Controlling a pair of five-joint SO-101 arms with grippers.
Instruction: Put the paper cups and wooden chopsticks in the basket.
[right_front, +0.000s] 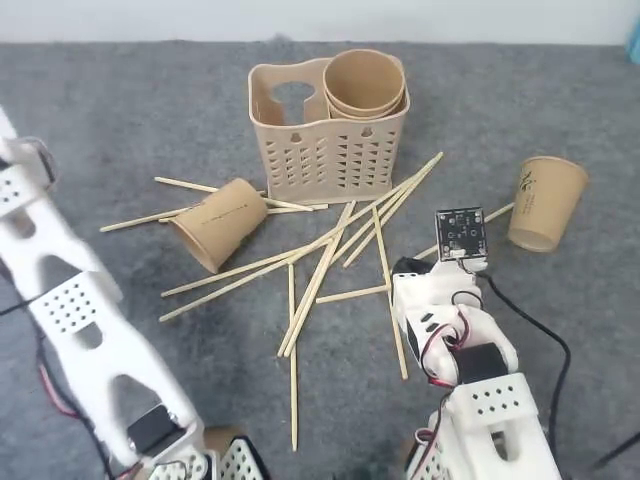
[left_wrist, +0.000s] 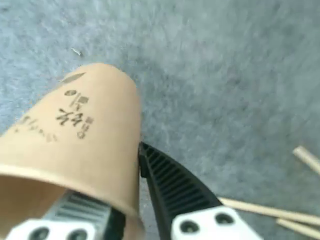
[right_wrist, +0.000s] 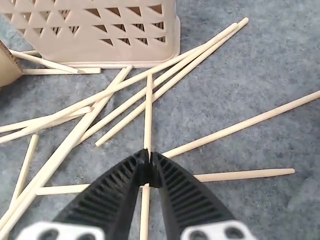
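Observation:
My left gripper (left_wrist: 134, 167) is shut on the wall of a brown paper cup (left_wrist: 75, 135), one finger inside the rim and one outside. My right gripper (right_wrist: 149, 162) is shut and empty above a wooden chopstick (right_wrist: 148, 110) lying on the grey carpet, seen from above at the right gripper (right_front: 402, 270). Several more chopsticks (right_front: 320, 262) are scattered in front of the beige basket (right_front: 320, 155). Stacked paper cups (right_front: 364, 84) stand in the basket's right compartment. Another cup (right_front: 220, 222) lies on its side to the left, and one more cup (right_front: 545, 203) lies to the right.
The basket's left compartment (right_front: 288, 98) holds nothing. The white left arm (right_front: 80, 310) stretches along the left edge of the carpet. A black cable (right_front: 545, 335) trails beside the right arm.

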